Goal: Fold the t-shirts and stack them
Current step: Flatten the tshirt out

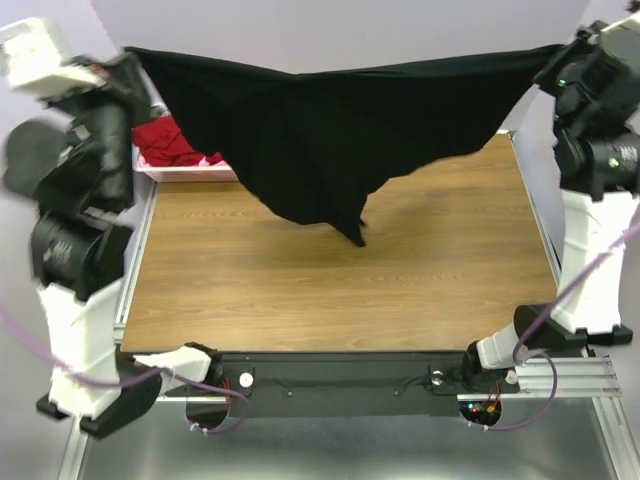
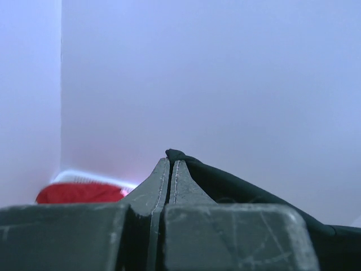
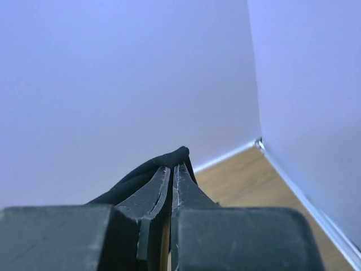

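The black t-shirt (image 1: 330,125) hangs stretched between both grippers high above the wooden table (image 1: 340,290), its lowest point dangling near the table's middle. My left gripper (image 1: 135,58) is shut on its left corner; the cloth (image 2: 237,189) shows at the fingertips in the left wrist view, where the gripper (image 2: 171,161) is closed. My right gripper (image 1: 550,55) is shut on the right corner, with black cloth (image 3: 141,175) pinched at the closed gripper (image 3: 174,166). A red t-shirt (image 1: 170,138) lies in the basket, with pink cloth (image 1: 205,160) beside it.
The white slotted basket (image 1: 190,172) stands at the table's back left, partly behind the hanging shirt. It also shows in the left wrist view (image 2: 90,179) with the red shirt (image 2: 79,193). White walls close the back and right side.
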Controlling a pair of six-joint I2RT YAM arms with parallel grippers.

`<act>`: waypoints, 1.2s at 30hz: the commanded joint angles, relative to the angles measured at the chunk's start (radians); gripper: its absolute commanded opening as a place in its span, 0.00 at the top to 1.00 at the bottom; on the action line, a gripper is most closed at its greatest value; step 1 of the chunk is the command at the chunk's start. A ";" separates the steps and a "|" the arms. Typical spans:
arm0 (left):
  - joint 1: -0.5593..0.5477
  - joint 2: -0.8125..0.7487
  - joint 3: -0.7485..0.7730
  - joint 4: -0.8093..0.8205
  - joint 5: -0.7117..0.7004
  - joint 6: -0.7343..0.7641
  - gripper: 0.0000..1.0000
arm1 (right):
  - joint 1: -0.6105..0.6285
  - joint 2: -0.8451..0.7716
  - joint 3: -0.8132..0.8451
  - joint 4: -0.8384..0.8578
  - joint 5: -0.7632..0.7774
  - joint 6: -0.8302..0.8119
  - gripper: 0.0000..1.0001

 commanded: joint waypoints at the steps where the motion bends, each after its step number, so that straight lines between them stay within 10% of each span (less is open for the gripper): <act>1: 0.012 -0.087 0.062 0.213 0.034 0.062 1.00 | -0.011 -0.113 -0.039 0.154 0.059 -0.090 0.99; 17: 0.013 -0.120 0.122 0.176 0.067 0.116 1.00 | -0.010 -0.348 -0.229 0.254 -0.019 -0.197 0.99; 36: 0.015 0.264 0.199 0.317 0.047 0.213 1.00 | -0.010 0.076 -0.009 0.324 -0.076 -0.194 0.99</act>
